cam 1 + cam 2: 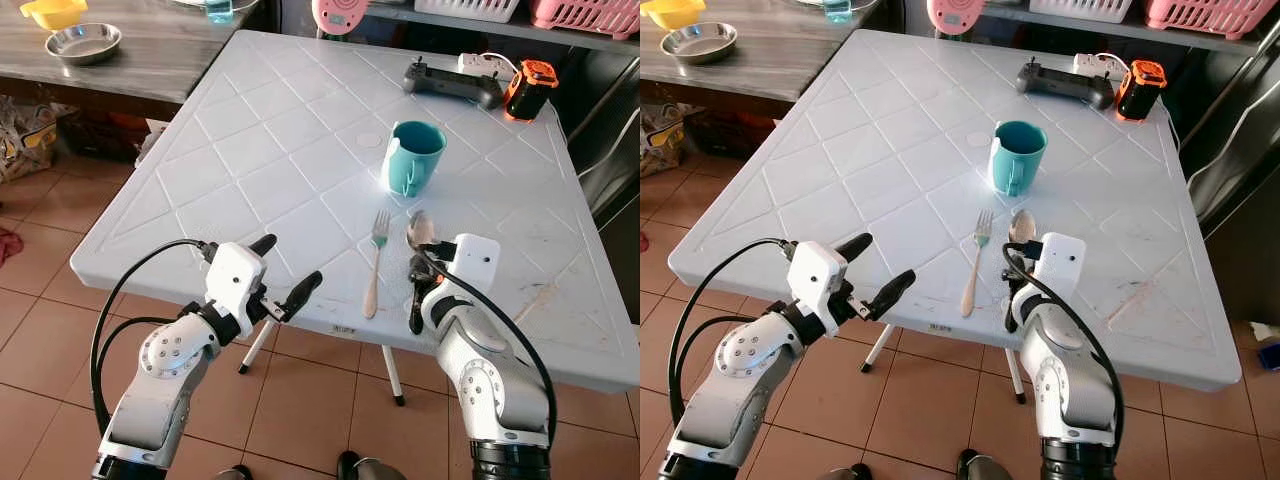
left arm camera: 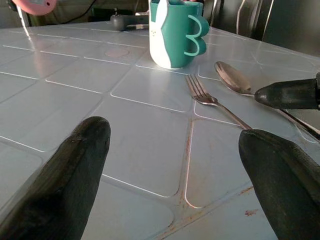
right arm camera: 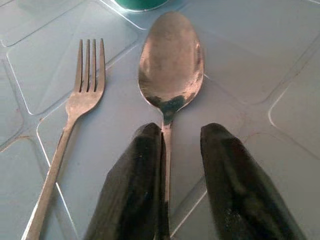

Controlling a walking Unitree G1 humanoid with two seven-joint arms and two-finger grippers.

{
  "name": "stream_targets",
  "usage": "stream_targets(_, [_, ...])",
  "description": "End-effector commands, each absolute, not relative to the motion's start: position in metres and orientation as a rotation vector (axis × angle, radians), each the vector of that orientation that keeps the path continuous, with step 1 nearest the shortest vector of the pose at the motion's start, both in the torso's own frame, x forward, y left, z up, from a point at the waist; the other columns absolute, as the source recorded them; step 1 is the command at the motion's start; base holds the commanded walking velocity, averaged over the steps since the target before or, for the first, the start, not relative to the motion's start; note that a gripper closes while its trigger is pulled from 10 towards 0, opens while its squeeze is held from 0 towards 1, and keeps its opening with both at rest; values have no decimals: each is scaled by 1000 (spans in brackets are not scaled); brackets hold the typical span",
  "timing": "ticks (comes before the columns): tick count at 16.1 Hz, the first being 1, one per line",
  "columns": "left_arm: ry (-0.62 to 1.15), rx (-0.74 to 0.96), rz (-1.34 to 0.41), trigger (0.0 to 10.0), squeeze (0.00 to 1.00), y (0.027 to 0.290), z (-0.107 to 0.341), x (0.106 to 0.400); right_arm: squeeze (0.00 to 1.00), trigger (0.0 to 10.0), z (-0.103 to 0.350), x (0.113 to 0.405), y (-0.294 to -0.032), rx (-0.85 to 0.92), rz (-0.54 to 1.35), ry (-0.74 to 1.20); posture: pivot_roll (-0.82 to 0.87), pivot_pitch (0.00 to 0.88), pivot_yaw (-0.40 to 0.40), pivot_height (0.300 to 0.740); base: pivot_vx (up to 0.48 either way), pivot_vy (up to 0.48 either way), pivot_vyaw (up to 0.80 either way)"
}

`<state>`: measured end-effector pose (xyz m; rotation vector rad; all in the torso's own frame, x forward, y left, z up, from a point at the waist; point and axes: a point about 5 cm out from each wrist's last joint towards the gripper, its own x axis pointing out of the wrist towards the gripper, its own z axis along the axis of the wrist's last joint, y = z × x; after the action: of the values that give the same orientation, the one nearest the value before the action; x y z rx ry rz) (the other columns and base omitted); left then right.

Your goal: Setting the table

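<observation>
Right claw (image 3: 172, 170) straddles the spoon (image 3: 171, 60) handle, fingers slightly parted, not clamping. Spoon lies flat on the white surface (image 1: 250, 150), just beside the fork (image 1: 377, 255), below the teal mug (image 1: 412, 157). Withdraw straight back without nudging it. Left claw (image 1: 285, 270) hovers open over the table near its front edge.

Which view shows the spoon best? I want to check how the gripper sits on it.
The right wrist view: the spoon lies bowl-up and large, its handle running between the right gripper fingers. Both eye views show it small beside the fork, handle hidden under the gripper. The left wrist view shows its bowl obliquely.
</observation>
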<state>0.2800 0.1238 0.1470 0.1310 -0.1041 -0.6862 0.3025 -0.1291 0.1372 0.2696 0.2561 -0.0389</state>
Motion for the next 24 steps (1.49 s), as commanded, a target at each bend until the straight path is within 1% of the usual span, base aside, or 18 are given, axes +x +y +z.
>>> stream_targets(1, [-99,136,-700,10000,0,123,146,277,0,0,130,301,-127,279,-38,299,103,207,-55,740,0,0,0])
stream_targets(2, [-99,136,-700,10000,0,123,146,277,0,0,130,301,-127,279,-38,299,103,207,-55,740,0,0,0])
stream_targets(3, [-92,135,-704,10000,0,121,146,277,1000,10000,137,302,-130,267,-71,291,107,194,-49,740,0,0,0])
stream_targets(4, [-85,137,-707,10000,0,120,144,278,1000,10000,153,301,-131,218,-90,233,109,193,-48,740,0,0,0])
stream_targets(11, [-84,138,-705,10000,0,120,144,278,1000,10000,150,302,-126,222,-81,251,114,194,-46,740,0,0,0])
stream_targets(13, [-83,139,-707,10000,0,120,144,278,1000,10000,153,306,-117,244,-41,242,112,195,-45,740,0,0,0])
stream_targets(15, [-84,137,-710,10000,0,119,144,278,1000,10000,160,310,-100,251,22,223,112,198,-45,740,0,0,0])
stream_targets(17, [-86,136,-713,10000,0,118,145,277,1000,10000,161,312,-92,247,57,223,114,200,-46,740,0,0,0])
stream_targets(21, [-81,136,-712,10000,0,118,144,275,1000,10000,152,312,-86,244,69,269,123,204,-50,740,0,0,0])
stream_targets(24, [-78,135,-711,10000,0,119,144,274,1000,10000,146,315,-77,251,104,304,129,207,-52,740,0,0,0])
